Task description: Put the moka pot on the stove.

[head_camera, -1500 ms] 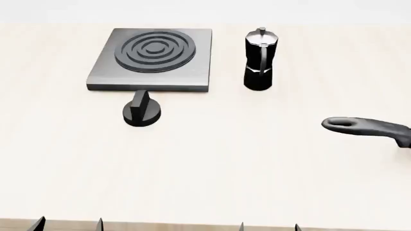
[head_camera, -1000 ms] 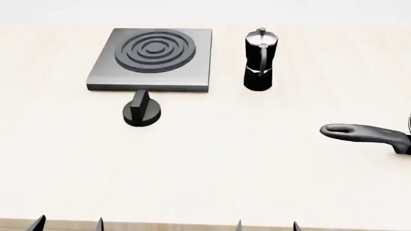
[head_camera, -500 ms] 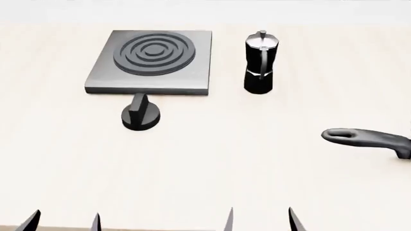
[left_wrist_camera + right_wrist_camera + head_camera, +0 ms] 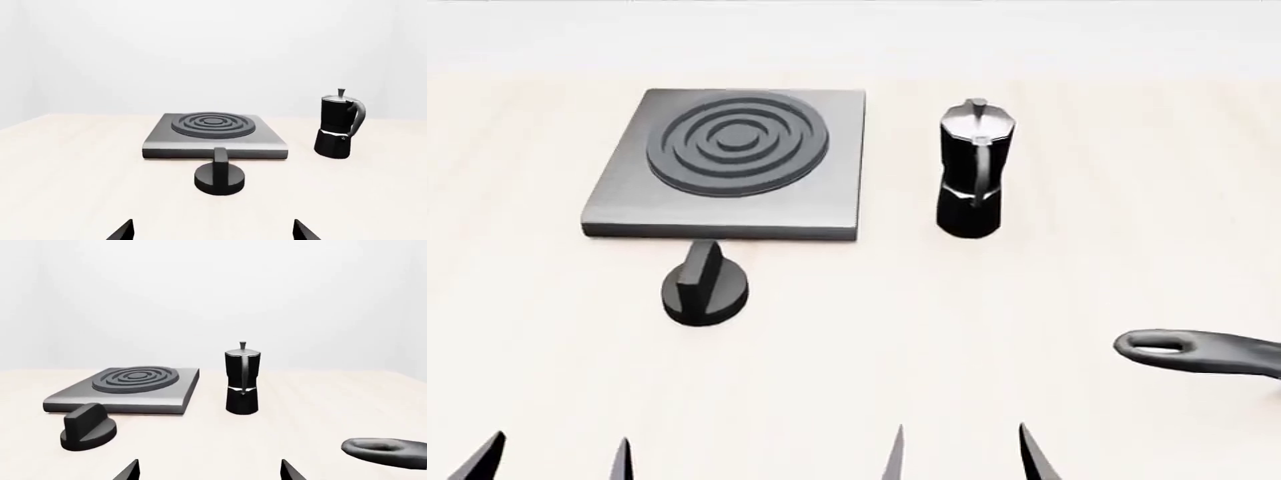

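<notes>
The moka pot (image 4: 972,172) stands upright on the pale table, just right of the stove (image 4: 731,165), apart from it. It also shows in the left wrist view as the moka pot (image 4: 339,125) beside the stove (image 4: 215,134), and in the right wrist view as the moka pot (image 4: 241,380) right of the stove (image 4: 130,387). My left gripper (image 4: 553,455) and right gripper (image 4: 961,450) sit low at the near edge, both open and empty. Only the fingertips show. The right gripper (image 4: 209,470) points toward the pot from well short of it. The left gripper (image 4: 212,231) faces the knob.
A round black knob (image 4: 703,287) with a ridge lies in front of the stove. A long black pan handle (image 4: 1198,352) reaches in from the right edge, also seen as the pan handle (image 4: 387,452) in the right wrist view.
The view has shifted: stove, pot and knob now sit lower in the head view. Both grippers' fingertips have risen further into the frame. The pan handle sits lower at right.
</notes>
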Available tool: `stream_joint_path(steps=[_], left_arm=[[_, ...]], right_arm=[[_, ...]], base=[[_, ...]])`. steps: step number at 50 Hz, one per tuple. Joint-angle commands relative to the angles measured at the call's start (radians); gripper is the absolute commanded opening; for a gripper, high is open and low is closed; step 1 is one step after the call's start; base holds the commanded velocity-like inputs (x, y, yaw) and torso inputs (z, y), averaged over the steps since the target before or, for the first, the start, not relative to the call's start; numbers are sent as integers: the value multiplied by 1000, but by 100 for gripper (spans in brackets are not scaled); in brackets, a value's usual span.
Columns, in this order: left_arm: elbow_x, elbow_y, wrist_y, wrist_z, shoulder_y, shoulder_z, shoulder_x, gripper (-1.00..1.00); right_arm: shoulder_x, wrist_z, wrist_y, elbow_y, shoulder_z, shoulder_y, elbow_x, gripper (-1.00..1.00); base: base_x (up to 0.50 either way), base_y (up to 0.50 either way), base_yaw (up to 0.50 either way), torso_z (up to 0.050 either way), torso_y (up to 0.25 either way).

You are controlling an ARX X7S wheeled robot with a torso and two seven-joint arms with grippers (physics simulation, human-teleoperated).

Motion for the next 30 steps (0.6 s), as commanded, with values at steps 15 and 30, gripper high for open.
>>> stream_joint_path(steps=[15,30], left_arm=[[-26,3,-2,-25,-4,9,-21,100],[-54,10,-14,-35,-8,8,-31,100]], right_arm=[[21,32,-7,0,-22,0,22,100],[28,44,-17,16,-34,5,32,100]], base=[[255,0,0,0,0],[255,0,0,0,0]])
